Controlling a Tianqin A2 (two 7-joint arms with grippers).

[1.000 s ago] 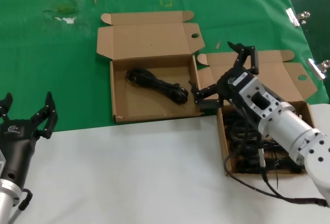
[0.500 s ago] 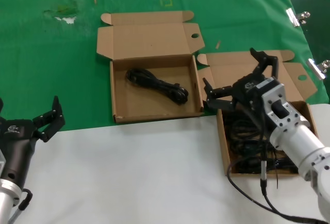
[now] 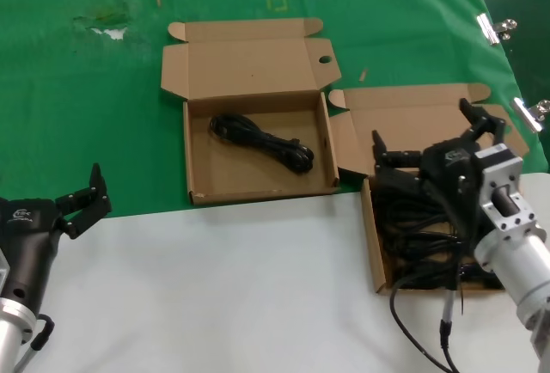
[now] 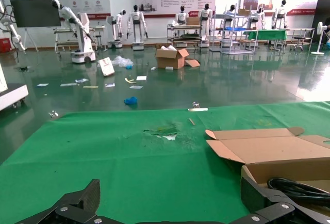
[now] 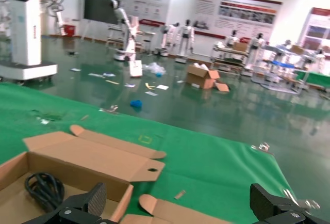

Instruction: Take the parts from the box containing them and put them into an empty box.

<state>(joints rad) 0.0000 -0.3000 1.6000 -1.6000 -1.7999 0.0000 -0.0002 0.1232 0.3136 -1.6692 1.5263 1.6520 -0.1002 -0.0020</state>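
Observation:
The middle cardboard box (image 3: 199,175) lies open and holds one black power cord (image 3: 262,143). The right cardboard box (image 3: 371,235) holds several tangled black cords (image 3: 421,227). My right gripper (image 3: 427,132) hovers open and empty over the far part of the right box, near its lid (image 3: 412,119). In the right wrist view the gripper (image 5: 180,206) is open, with the middle box's cord (image 5: 46,188) and lid (image 5: 98,154) beyond it. My left gripper (image 3: 51,197) waits open at the lower left; its wrist view (image 4: 170,203) shows the middle box (image 4: 278,157) and cord (image 4: 299,188).
Green cloth (image 3: 86,115) covers the far table and a white surface (image 3: 215,287) the near part. Metal clips (image 3: 494,27) lie at the far right. A thin wire with a grey tip (image 3: 447,304) dangles from my right arm. A scuffed patch (image 3: 107,25) marks the cloth.
My right gripper moved right, from the gap between the boxes to over the right box, staying open and empty. My left gripper opened wider.

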